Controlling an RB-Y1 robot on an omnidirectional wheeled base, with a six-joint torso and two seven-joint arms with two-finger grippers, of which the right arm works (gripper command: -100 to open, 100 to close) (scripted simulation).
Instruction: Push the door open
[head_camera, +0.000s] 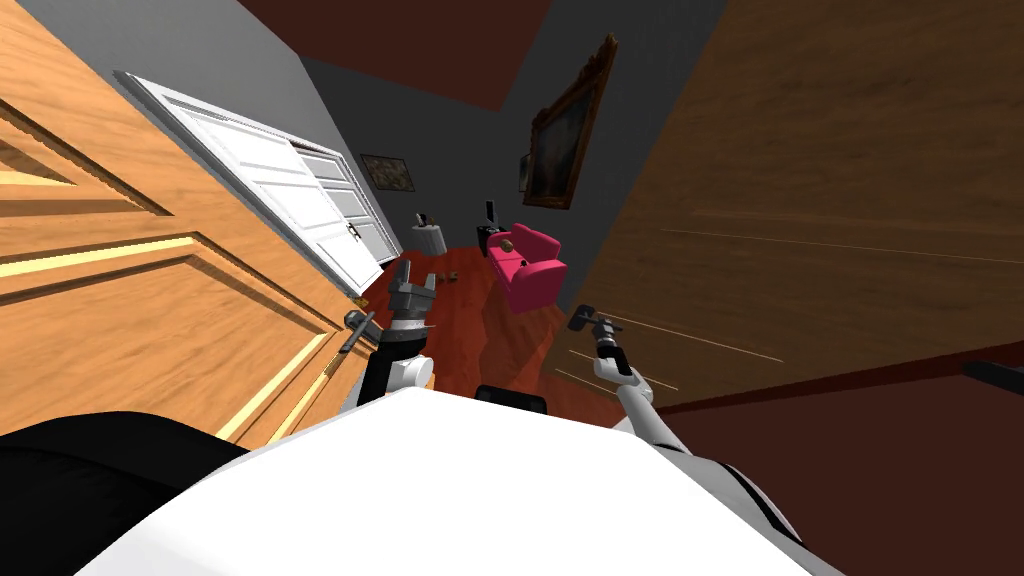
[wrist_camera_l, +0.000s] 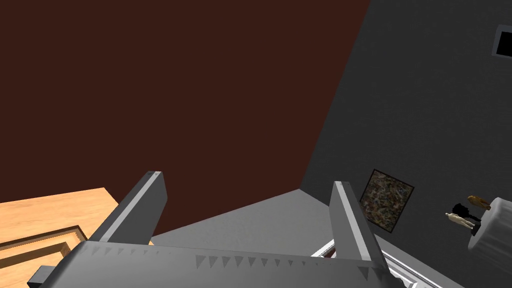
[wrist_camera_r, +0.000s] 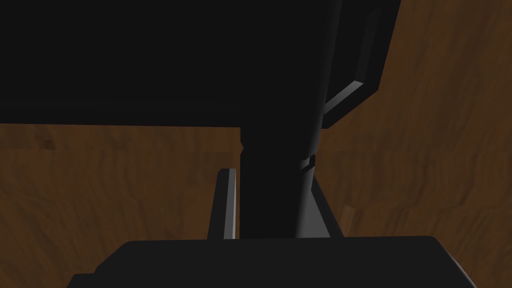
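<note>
From the head, looks steeply down and forward, with little roll, along a red-brown floor (head_camera: 470, 330) between a light wooden door (head_camera: 150, 290) and a dark brown door (head_camera: 800, 200). From the left hand, points upward past the spread fingers of the left gripper (wrist_camera_l: 247, 177) at a dark red ceiling (wrist_camera_l: 175, 75); shares with the head view the light wooden door's corner, a framed picture (wrist_camera_l: 386, 200) and a round white table (wrist_camera_l: 492, 222). From the right hand, sits very near the dark brown door, facing a black handle (wrist_camera_r: 277, 100) clamped in the right gripper (wrist_camera_r: 272, 172).
</note>
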